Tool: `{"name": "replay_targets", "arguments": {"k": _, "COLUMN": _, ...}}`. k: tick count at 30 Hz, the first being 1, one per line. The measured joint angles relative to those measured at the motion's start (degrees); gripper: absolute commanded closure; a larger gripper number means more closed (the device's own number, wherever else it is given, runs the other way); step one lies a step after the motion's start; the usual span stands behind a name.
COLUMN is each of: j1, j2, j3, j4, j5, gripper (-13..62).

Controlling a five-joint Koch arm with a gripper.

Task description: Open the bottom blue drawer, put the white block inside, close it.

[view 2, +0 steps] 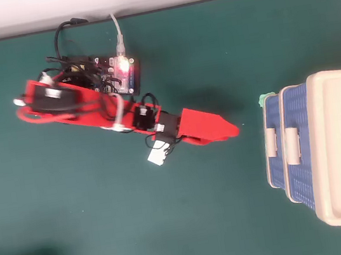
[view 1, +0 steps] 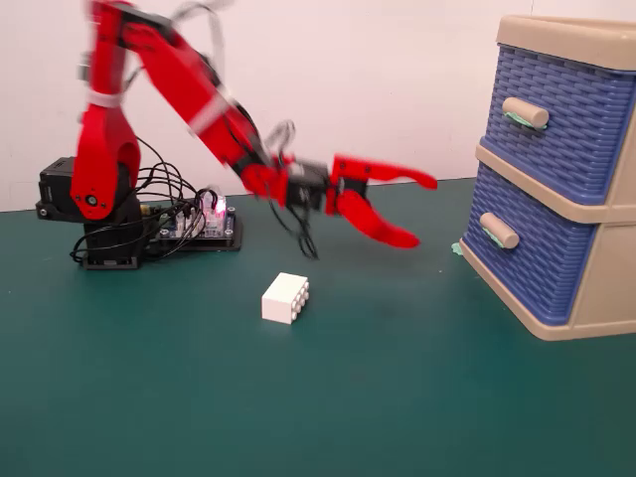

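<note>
The bottom blue drawer (view 1: 532, 260) sits shut in the beige cabinet at the right, its beige bar handle (view 1: 499, 230) facing left. It also shows in the overhead view (view 2: 276, 161). The white block (view 1: 285, 297) lies on the green mat, studs to the right. In the overhead view the white block (view 2: 156, 157) is partly under the arm. My red gripper (view 1: 422, 211) hangs open and empty above the mat, to the right of the block and a short way left of the drawer handle. It points at the cabinet in the overhead view (view 2: 234, 132).
The upper blue drawer (view 1: 556, 119) is shut above the bottom one. A small green scrap (view 1: 457, 248) lies at the cabinet's foot. The arm base and a lit circuit board (view 1: 204, 224) with loose cables stand at the back left. A white wall backs the mat.
</note>
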State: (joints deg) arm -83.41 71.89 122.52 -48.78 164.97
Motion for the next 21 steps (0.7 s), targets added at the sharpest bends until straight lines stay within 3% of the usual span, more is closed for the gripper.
{"name": "replay_targets", "arguments": {"k": 8, "j1": 0.5, "j2": -17.2, "j3": -17.4, "j4": -9.8, "j5": 0.1, "gripper": 16.3}}
{"name": "replay_targets", "arguments": {"k": 21, "j1": 0.1, "j2": -22.9, "j3": -31.4, "j4": -3.8, "j5": 0.1, "gripper": 25.5}}
